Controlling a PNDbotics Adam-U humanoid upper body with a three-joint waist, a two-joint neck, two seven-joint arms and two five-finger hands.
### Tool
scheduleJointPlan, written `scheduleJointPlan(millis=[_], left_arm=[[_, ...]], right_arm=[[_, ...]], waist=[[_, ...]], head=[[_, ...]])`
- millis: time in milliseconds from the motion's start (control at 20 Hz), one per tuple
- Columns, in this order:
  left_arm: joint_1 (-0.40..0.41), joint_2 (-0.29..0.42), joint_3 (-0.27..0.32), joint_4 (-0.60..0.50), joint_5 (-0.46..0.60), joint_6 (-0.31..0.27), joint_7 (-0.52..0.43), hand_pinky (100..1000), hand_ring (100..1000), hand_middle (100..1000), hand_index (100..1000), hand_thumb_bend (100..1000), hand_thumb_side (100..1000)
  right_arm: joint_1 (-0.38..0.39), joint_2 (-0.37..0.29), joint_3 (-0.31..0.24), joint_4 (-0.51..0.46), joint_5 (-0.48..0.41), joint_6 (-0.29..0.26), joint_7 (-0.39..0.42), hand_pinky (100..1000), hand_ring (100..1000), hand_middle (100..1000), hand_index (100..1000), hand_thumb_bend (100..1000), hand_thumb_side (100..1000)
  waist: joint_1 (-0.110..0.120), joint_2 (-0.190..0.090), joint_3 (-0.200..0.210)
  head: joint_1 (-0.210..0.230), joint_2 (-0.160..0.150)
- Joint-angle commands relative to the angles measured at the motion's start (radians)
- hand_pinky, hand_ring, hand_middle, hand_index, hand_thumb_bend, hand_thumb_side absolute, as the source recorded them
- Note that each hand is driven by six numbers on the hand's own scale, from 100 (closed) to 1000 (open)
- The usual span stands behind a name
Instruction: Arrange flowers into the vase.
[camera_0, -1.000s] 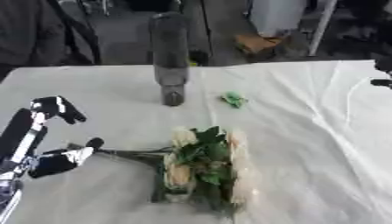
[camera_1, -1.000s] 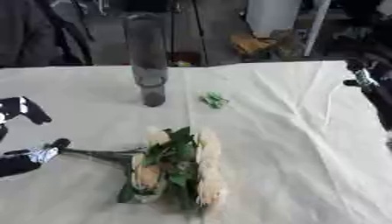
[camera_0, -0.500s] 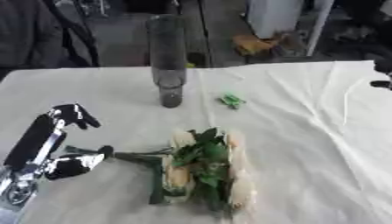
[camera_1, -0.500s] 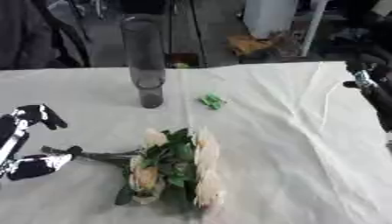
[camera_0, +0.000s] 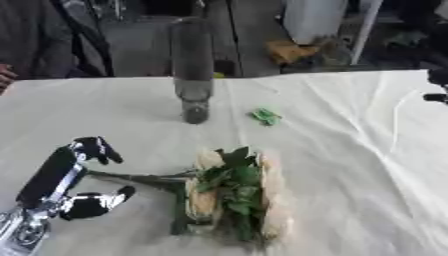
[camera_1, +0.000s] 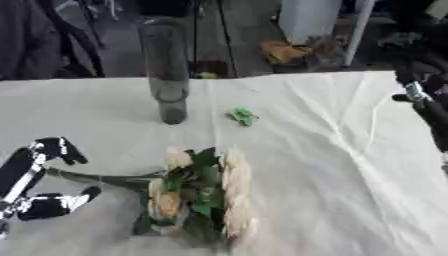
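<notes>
Left hand (camera_0: 74, 182), lower left, spread wide astride the stems of the cream-and-green flower bunch (camera_0: 232, 192); misjudged closing could scatter blooms. Tall grey vase (camera_0: 192, 70) stands upper centre on the bench.

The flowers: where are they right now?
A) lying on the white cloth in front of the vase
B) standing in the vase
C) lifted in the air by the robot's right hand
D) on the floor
A: the bouquet lies flat on the cloth, stems toward the left hand, nearer the camera than the upright vase.
</notes>
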Motion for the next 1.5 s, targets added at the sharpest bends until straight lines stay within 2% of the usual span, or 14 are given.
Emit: scheduleJointPlan(millis=[50, 1000, 1500], left_arm=[[-0.006, 0.002, -0.007, 0.012, -0.020, -0.002, 0.006, 640, 528, 533, 602, 626, 100], [-0.061, -0.120, 0.004, 0.093, -0.129, -0.001, 0.078, 642, 529, 534, 604, 632, 100], [-0.081, -0.137, 0.000, 0.110, -0.203, -0.006, 0.047, 681, 577, 575, 660, 693, 100]], right_arm=[[-0.016, -0.023, -0.005, -0.016, 0.004, -0.003, 0.003, 752, 895, 806, 776, 100, 599], [-0.019, -0.019, -0.006, -0.016, 0.001, -0.003, 0.003, 752, 896, 806, 778, 100, 600], [-0.019, -0.018, -0.005, -0.016, 0.001, -0.003, 0.003, 753, 896, 806, 778, 100, 600]], waist=[[0.000, -0.007, -0.002], [-0.009, -0.004, -0.008], [-0.010, -0.003, -0.008]], head=[[0.004, -0.002], [0.007, -0.003], [0.006, -0.003]])
